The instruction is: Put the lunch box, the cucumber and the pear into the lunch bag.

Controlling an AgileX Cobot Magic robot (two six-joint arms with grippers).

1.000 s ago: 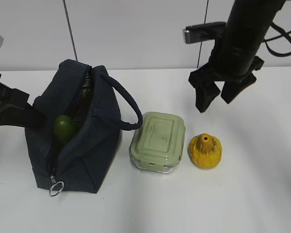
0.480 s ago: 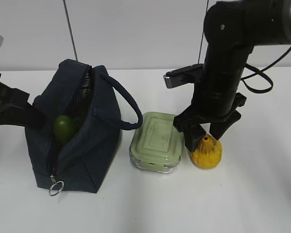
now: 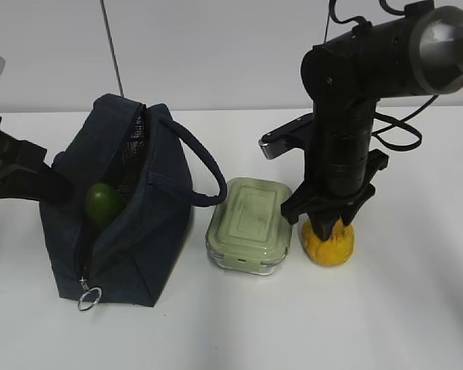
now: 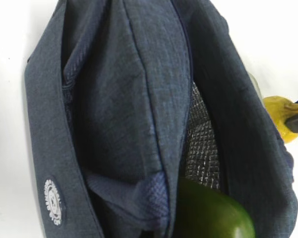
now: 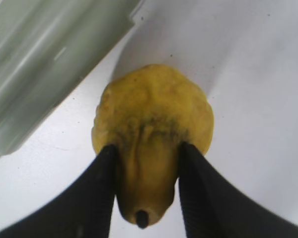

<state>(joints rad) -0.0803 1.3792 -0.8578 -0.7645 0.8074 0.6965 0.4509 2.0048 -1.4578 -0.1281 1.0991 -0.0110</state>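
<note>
The navy lunch bag (image 3: pixel 127 231) stands open at the left, with the dark green cucumber (image 3: pixel 104 204) upright inside it; the cucumber's end also shows in the left wrist view (image 4: pixel 213 213). My left gripper (image 3: pixel 58 189) is at the bag's left wall, shut on a bunched fold of the rim (image 4: pixel 149 198); its fingers are hidden by fabric. The lunch box (image 3: pixel 251 223) with the sage-green lid sits on the table right of the bag. The yellow pear (image 3: pixel 329 245) rests just right of it. My right gripper (image 5: pixel 146 163) points straight down, shut on the pear's (image 5: pixel 154 114) top.
The white table (image 3: pixel 417 308) stretches right and in front of the pear. The bag's loop handle (image 3: pixel 201 166) arches toward the lunch box. The zipper ring pull (image 3: pixel 89 297) hangs at the bag's front corner. The lunch box edge (image 5: pixel 39 64) lies close beside the pear.
My right arm came down from above the table's back right onto the pear, and its fingers closed round the pear's top. The left arm, bag and lunch box have not moved.
</note>
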